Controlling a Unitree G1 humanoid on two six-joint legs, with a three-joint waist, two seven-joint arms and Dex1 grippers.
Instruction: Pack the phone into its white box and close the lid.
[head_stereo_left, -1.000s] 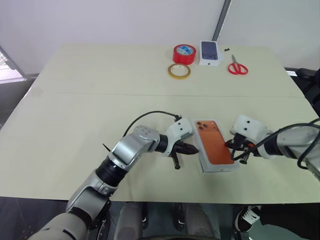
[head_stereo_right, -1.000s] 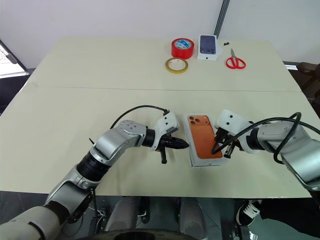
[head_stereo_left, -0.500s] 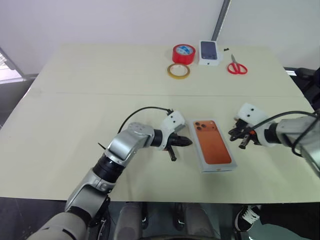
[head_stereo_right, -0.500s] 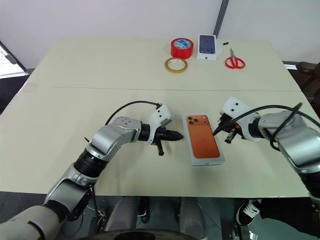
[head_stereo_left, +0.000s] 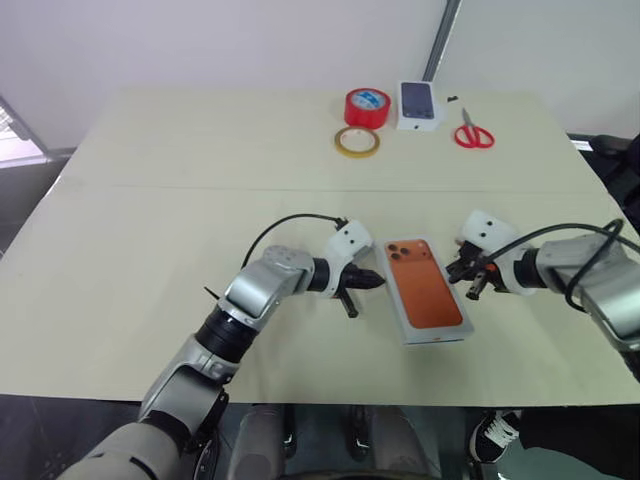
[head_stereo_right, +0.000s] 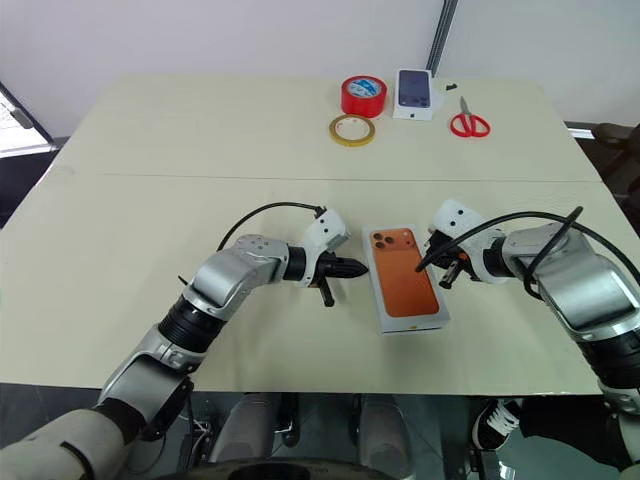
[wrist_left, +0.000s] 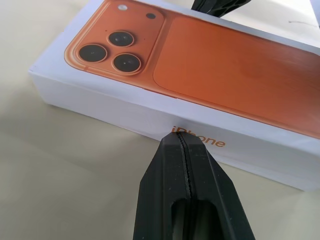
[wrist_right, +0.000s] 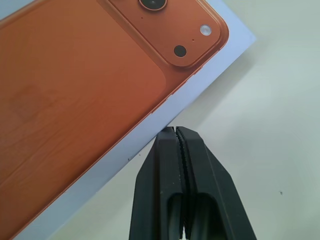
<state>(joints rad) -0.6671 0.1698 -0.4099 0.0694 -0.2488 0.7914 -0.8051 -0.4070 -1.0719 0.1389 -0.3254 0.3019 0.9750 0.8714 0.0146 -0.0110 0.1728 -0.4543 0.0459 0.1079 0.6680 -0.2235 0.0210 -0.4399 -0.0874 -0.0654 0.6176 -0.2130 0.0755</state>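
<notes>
The white box (head_stereo_left: 447, 334) lies closed on the table with its lid (wrist_left: 105, 97) on; the lid's top carries a flat orange picture of a phone's back with dark lenses. The phone itself is hidden. My left gripper (head_stereo_left: 377, 282) is shut, and its tip (wrist_left: 179, 141) sits right at the box's left long side, by the orange lettering. On the other long side my right gripper (head_stereo_left: 453, 272) is also shut, with its tip (wrist_right: 175, 131) at the lid's edge near the lens end. Neither gripper holds anything. I cannot tell whether either tip touches.
At the table's far side stand a red tape roll (head_stereo_left: 368, 106), a yellow tape ring (head_stereo_left: 357, 142), a small white box with a dark phone picture (head_stereo_left: 420, 104) and red scissors (head_stereo_left: 474, 132). The near table edge runs just below the box.
My right gripper left the box's near right corner, swung out, then came back in to the right side further up. The left gripper crept forward along the left side. The box stayed put.
</notes>
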